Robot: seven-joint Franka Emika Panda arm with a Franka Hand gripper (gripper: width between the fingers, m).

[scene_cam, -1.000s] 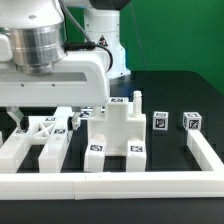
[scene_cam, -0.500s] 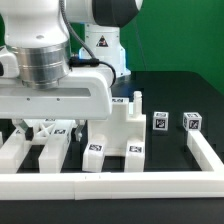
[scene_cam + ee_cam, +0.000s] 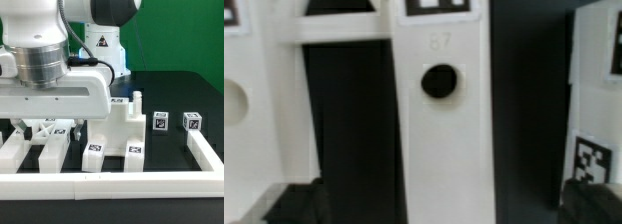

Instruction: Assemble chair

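While the hand (image 3: 45,124) hangs wide open and empty above them, the chair (image 3: 112,140) lies in parts by the rail (image 3: 120,186) at the surface's (image 3: 185,95) edge: stepped block (image 3: 118,115), slatted frame (image 3: 48,152), small cubes (image 3: 160,123). Judged light, rigid, slick; grip one slat (image 3: 439,130) across its flat sides. Hand's lower end obscured; wrist view blurred.

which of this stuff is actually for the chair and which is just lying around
For the chair:
stepped white block
small tagged blocks
long white bars

Just lying about:
white border rail
black table
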